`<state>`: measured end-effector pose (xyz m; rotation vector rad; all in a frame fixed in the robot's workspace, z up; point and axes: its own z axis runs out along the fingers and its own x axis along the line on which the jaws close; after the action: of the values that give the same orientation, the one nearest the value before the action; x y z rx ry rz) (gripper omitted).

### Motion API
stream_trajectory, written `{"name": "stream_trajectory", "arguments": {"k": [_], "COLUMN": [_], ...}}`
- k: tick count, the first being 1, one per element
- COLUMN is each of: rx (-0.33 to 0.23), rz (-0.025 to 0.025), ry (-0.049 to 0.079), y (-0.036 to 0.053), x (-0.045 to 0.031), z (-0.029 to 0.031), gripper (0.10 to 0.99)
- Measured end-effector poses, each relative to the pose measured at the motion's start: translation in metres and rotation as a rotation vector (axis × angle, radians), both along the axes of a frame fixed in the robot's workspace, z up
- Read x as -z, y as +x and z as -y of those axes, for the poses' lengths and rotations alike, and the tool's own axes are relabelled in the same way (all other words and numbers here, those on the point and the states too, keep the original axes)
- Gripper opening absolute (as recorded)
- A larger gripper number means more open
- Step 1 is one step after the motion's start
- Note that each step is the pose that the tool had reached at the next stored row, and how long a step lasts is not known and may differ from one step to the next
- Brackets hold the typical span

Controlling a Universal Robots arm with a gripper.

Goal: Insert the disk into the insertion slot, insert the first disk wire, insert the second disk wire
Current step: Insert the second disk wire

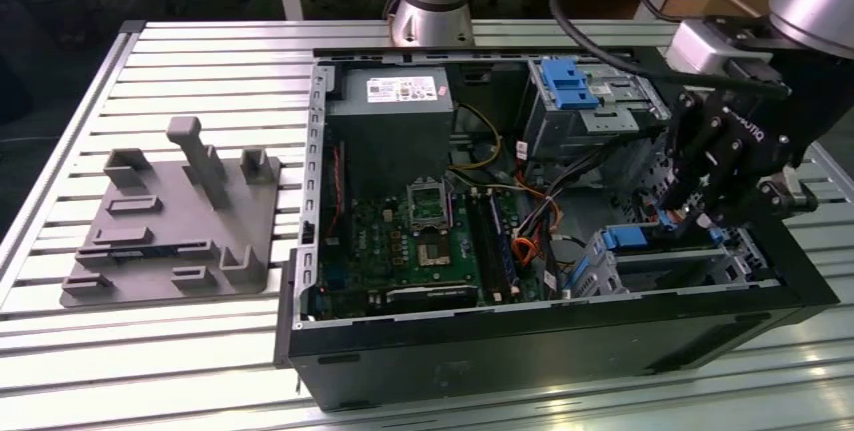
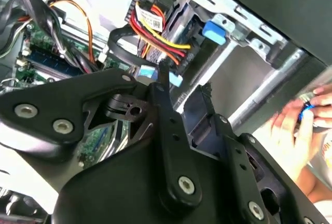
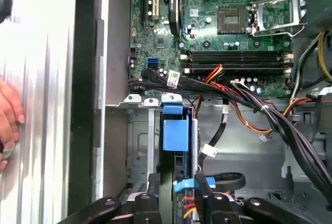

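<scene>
Exterior view puts the pincer (image 1: 687, 221) directly above the insertion slot (image 1: 667, 266), the perforated cage at the near corner of the open computer case, which rests on the slatted surface (image 1: 200, 351). The disk (image 1: 625, 241) sits inside that slot, its blue carrier handle poking out on the side facing the motherboard (image 1: 400, 241). We judge that the first step is done, which would explain why the arm hangs so low over the cage rather than out over the surface.

At the slot's mouth in the first wrist view, the disk (image 3: 173, 130) stands edge-on, and the bright blue plug of the second disk wire (image 3: 182, 184) lies across its end, right where the pincer (image 3: 180, 182) straddles it. Whether the pincer is pinching that plug or merely spread around it, we cannot tell. The first disk wire (image 1: 523, 249) curls loose beside the slot, towards the motherboard (apparently not yet plugged in). A person's hand (image 3: 8, 115) rests outside the case wall, away from the slot.
</scene>
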<state>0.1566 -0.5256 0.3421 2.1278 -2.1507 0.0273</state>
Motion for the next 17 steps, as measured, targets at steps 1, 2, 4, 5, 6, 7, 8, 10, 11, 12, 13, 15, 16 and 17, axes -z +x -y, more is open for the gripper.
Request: {"name": "stream_trajectory", "arguments": {"k": [1,2,4,5,6,7,8,10,11,12,13,15,16,17], "rx": [0.0,0.0,0.0,0.0,0.0,0.0,0.0,0.0,-0.001,-0.001,-0.001,-0.001,-0.001,-0.001], "rz": [0.0004,0.0007,0.0013,0.0016,0.0021,0.0028,0.0037,0.0054,0.0071,0.0085,0.0087,0.0087,0.0087,0.0087], "ry": [0.0,0.0,0.0,0.0,0.0,0.0,0.0,0.0,0.0,0.0,0.0,0.0,0.0,0.0], "y": [-0.0001,-0.0002,-0.0006,-0.0009,-0.0014,-0.0019,-0.0026,-0.0039,-0.0046,-0.0051,-0.0051,-0.0052,-0.0052,-0.0052], "x": [-0.0047,-0.0089,-0.018,-0.0225,-0.0271,-0.0315,-0.0359,-0.0441,-0.0473,-0.0483,-0.0482,-0.0483,-0.0483,-0.0484], "z": [0.0,-0.0001,-0.0002,-0.0002,-0.0002,-0.0002,-0.0002,-0.0002,-0.0002,-0.0002,-0.0002,-0.0002,-0.0002,-0.0002], "gripper": [0.396,0.396,0.396,0.396,0.396,0.38,0.318,0.255,0.196,0.196,0.137,0.106,0.106,0.106]}}
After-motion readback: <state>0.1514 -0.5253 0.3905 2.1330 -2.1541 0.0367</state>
